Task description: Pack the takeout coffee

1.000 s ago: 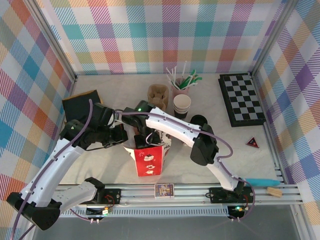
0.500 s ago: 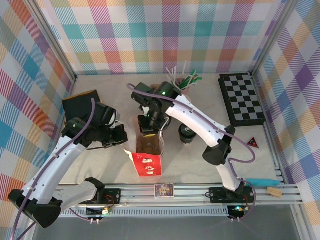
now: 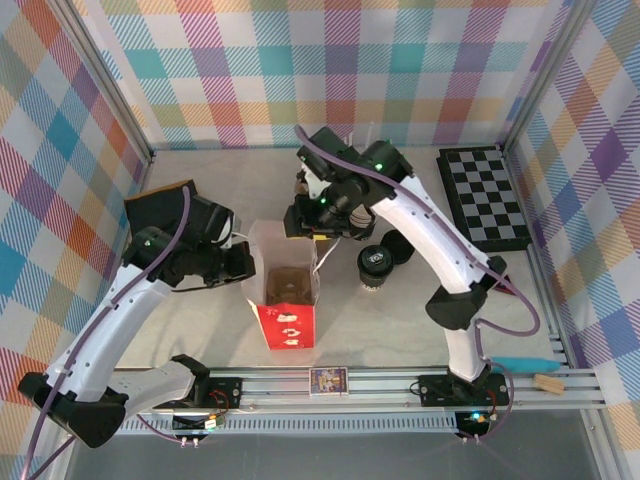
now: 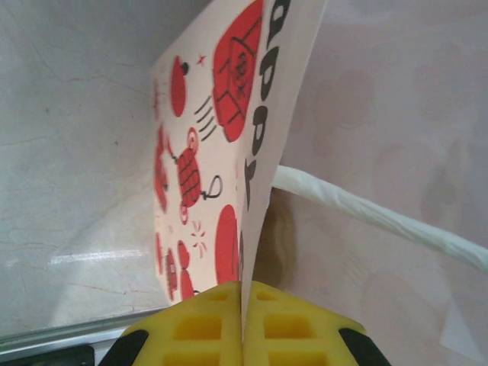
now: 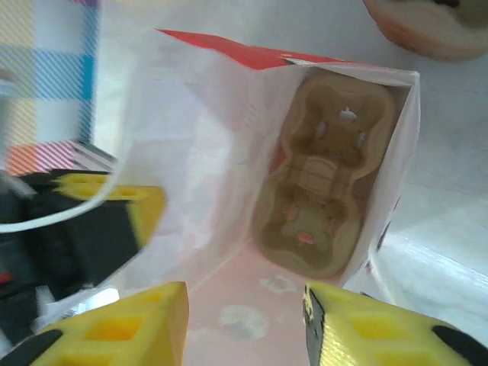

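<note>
Top external view: a red and white paper bag (image 3: 285,310) stands open at the centre of the frame on a pale table (image 3: 240,180). The left gripper (image 3: 243,268) reaches in from the left of the frame and is pinched tight on the bag's left rim, most likely to keep the mouth wide and the bag from tipping. Left wrist view: its yellow fingers (image 4: 206,328) meet on the printed paper edge, and a white rope handle (image 4: 366,210) runs off to the right.

The right gripper (image 3: 318,215) hangs just above the bag's upper edge, fingers apart and holding nothing (its wrist view looks straight down into the bag, where a brown cardboard cup tray (image 5: 320,198) lies on the bottom). The coffee cup (image 3: 375,266), black lid on, stands upright on the table just right of the bag and is not yet packed. I judge the tray is there to seat the cup.
</note>
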{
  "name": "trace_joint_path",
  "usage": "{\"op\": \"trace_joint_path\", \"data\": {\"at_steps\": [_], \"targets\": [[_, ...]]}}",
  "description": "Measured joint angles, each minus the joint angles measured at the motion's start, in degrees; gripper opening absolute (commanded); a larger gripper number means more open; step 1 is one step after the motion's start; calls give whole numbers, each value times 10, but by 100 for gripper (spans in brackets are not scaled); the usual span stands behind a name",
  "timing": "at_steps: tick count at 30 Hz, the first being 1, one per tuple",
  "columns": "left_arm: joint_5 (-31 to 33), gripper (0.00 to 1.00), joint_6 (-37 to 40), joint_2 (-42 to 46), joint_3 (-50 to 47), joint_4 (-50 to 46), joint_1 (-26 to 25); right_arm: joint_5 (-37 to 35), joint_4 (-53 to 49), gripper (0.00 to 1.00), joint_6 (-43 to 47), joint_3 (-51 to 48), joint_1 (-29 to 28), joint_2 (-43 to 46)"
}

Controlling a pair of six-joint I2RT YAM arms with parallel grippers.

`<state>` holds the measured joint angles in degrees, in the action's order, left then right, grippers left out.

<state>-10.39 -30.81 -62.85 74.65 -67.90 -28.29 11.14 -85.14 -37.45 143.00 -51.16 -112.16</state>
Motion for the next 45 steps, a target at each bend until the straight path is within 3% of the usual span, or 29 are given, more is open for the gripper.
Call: {"op": "trace_joint_path", "data": {"at_steps": [8, 10, 12, 27, 35, 45], "targets": [[11, 0, 22, -14, 10, -10, 0, 37, 134, 81, 14, -14, 17, 48], [13, 0, 25, -14, 13, -10, 0, 42, 172, 96, 20, -31, 17, 60], [18, 0, 32, -14, 21, -12, 0, 43, 209, 100, 26, -48, 20, 74], [50, 0, 58, 80, 31, 3, 0, -10, 301, 99, 74, -174, 49, 203], [70, 0, 70, 193, -43, 26, -10, 9, 303, 100, 79, -293, 49, 206], [74, 0, 84, 204, -51, 28, -13, 33, 320, 99, 80, -319, 23, 202]]}}
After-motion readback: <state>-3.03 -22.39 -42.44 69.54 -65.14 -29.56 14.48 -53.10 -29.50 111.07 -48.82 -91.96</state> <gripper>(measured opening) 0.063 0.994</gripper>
